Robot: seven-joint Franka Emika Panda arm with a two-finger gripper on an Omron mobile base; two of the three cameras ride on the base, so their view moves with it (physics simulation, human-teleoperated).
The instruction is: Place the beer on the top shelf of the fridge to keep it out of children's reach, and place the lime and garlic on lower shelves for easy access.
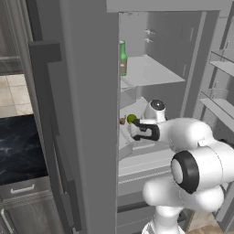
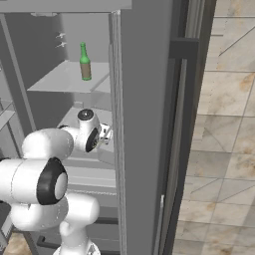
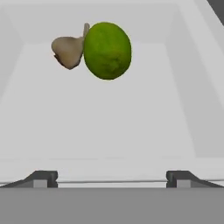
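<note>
Green glass marks the beer [image 2: 85,62], which is seen standing upright on the top shelf [image 2: 64,79] of the fridge [image 1: 87,114]. Lower down, the lime [image 3: 107,50] and the garlic [image 3: 68,50] are seen lying side by side, touching, at the back of a pale bin among the lower shelves [image 3: 100,122]. The gripper [image 3: 111,179] is held wide open in front of that bin, nothing between its fingertips, well apart from both items.

The bottle is judged stiff, smooth and breakable, best taken around the body below the neck. The lime is judged firm, light and prone to rolling, so a grasp across its widest part is suggested. The garlic is judged very light and papery, with an uneven bulb; a gentle pinch across the bulb, not the stem, is advised.
</note>
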